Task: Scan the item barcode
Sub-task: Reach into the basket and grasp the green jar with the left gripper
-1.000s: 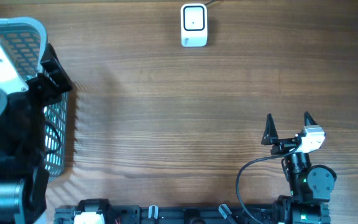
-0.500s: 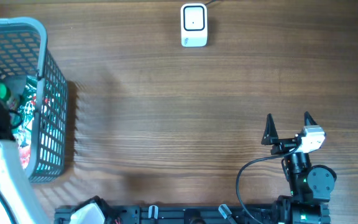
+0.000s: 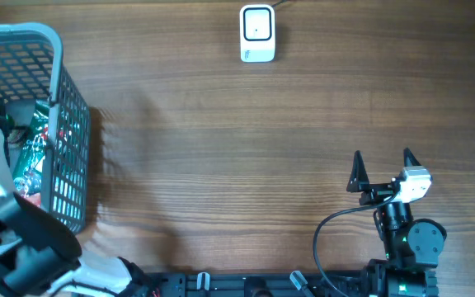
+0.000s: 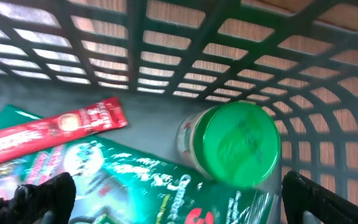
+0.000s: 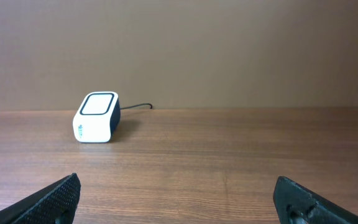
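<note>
- Grey plastic lattice formed the basket (image 3: pixel 56 49), which stood on the wooden desk (image 3: pixel 221 148) at its far left edge in the overhead view.
- Inside the basket, the left wrist view showed three items: a jar with a green lid (image 4: pixel 241 144) lying against the curved wall, a red sachet (image 4: pixel 55 130) to its left, and a green printed packet (image 4: pixel 135 186) below both. The packet's edge touched or overlapped the jar.
- Which of these items carried the barcode could not be told.
- The left fingers (image 4: pixel 42 196) were spread fully apart inside the basket, above the packet, and gripped nothing. One tip sat at each lower corner of the wrist view.
- The left arm (image 3: pixel 23 239) covered the near corner of the basket in the overhead view.
- The white barcode scanner (image 3: pixel 257 33) stood at the far edge of the desk, near the centre and well apart from the basket, with a dark cable leading away behind it.
- The right fingers (image 3: pixel 358 169) were also spread wide and empty, near the right front of the desk and pointing toward the scanner (image 5: pixel 96 117).
</note>
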